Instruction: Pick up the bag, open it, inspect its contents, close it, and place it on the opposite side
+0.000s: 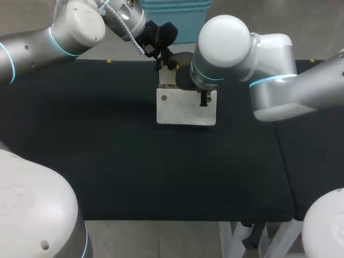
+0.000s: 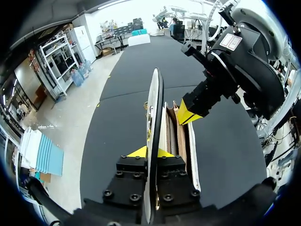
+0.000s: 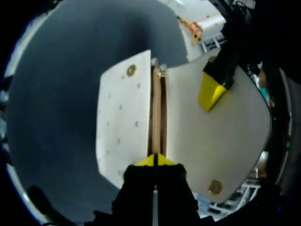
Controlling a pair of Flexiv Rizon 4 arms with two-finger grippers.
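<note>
A white bag [image 1: 185,107] with brass studs lies at the middle back of the black table [image 1: 107,161]. Its flap [image 2: 155,108] stands lifted, seen edge-on in the left wrist view, and my left gripper [image 2: 150,153] is shut on the flap's edge. From the head camera that left gripper [image 1: 163,58] sits just behind the bag. My right gripper [image 3: 155,161] is shut on the tan rim of the bag's mouth [image 3: 157,117], between the white front panel [image 3: 122,122] and the opened flap [image 3: 225,141]. The tan inner compartments [image 2: 178,136] show, but what they hold does not.
Bare black tabletop spreads to the left, right and front of the bag. A seam [image 1: 284,161] splits off a second table section on the right. Both arms crowd the space just behind and right of the bag.
</note>
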